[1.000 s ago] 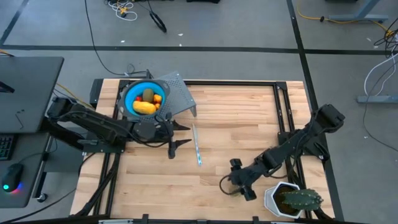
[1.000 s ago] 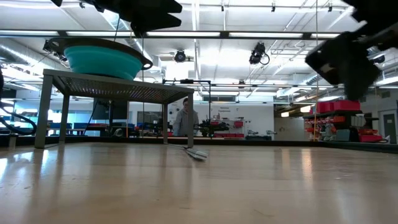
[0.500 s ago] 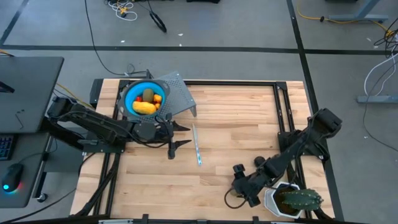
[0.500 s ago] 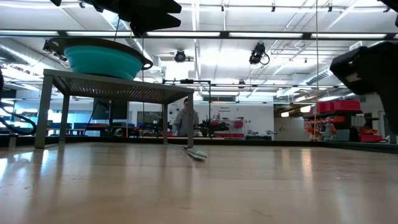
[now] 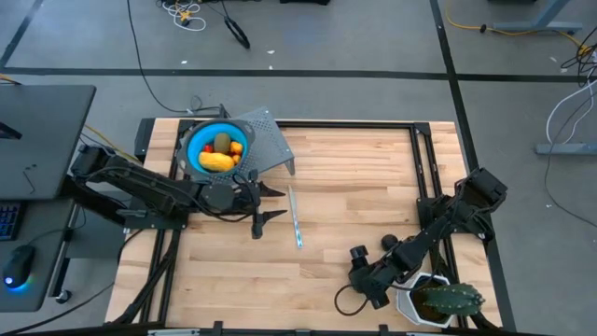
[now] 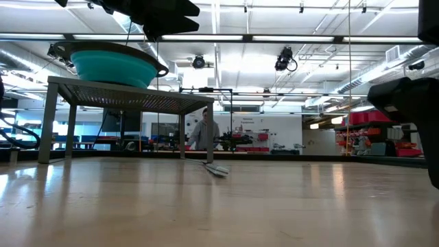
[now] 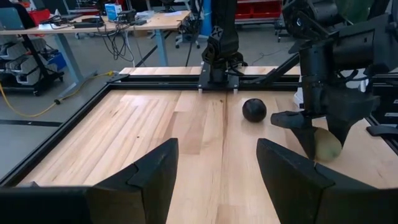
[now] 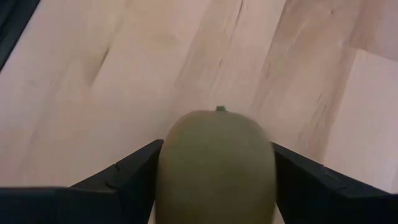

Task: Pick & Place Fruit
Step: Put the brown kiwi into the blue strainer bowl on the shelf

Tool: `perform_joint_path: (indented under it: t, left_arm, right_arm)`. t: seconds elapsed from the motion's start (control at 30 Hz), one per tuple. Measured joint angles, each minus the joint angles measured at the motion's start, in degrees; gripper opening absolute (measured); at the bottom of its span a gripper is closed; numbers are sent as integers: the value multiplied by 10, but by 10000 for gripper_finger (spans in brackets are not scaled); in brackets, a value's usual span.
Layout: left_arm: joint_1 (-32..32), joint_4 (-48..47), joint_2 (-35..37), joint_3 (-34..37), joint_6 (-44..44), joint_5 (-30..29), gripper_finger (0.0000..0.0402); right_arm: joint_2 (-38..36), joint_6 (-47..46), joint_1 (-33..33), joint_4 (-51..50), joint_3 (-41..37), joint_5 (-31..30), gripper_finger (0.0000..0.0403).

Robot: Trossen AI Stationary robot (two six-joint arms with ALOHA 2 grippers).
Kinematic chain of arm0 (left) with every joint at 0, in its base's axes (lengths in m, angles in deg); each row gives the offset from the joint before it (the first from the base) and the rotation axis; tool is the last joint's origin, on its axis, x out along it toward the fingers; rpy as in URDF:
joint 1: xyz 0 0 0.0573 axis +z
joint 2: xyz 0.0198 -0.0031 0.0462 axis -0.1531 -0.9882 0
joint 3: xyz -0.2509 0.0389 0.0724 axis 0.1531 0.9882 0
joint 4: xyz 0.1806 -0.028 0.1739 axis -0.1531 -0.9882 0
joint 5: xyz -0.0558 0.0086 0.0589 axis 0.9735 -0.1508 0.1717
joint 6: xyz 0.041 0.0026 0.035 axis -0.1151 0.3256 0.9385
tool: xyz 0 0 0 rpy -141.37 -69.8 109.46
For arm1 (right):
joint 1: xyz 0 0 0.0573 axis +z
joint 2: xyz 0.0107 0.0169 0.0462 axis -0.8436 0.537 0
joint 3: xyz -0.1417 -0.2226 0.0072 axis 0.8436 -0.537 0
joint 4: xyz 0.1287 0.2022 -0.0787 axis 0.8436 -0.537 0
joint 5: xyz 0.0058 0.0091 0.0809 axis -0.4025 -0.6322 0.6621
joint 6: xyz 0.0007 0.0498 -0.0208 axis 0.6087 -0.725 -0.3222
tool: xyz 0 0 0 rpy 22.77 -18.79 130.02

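A blue bowl (image 5: 216, 149) on a grey perforated stand (image 5: 266, 140) at the far left holds the yellow oblong (image 5: 217, 161), one kiwi (image 5: 223, 142) and orange-red balls. My right gripper (image 5: 367, 284) is low at the near right, open, pointing down. A second olive kiwi (image 8: 216, 163) lies on the table between its fingers. That kiwi also shows in the left wrist view (image 7: 328, 145). The black ball (image 7: 254, 110) rests on the table just beyond it. My left gripper (image 5: 270, 203) is open and empty, on the near side of the stand. My right gripper's fingers (image 8: 134, 177) stand close on both sides of the kiwi, coming from above. I cannot tell whether they touch it. The kiwi lies on the table.
A thin silvery-blue stick (image 5: 295, 217) lies mid-table. A white pot with a spiky green plant (image 5: 438, 301) stands at the near right corner, right beside my right gripper. A black frame (image 5: 424, 168) borders the table. A person (image 6: 204, 130) stands far behind it.
My right gripper has gone toward the table's near edge and down, close to the white pot, and now stands over the kiwi. My left arm has kept still.
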Motion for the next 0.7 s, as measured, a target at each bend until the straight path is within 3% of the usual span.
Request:
perform_joint_path:
  t: [0.47, 0.7]
  left_arm:
    - [0, -5, -2, 0, 5, 0, 226]
    - [0, -7, -2, 0, 11, 0, 226]
  right_arm:
    - [-8, 0, -1, -32, 0, 5, 229]
    - [-30, 0, -5, -34, 0, -2, 226]
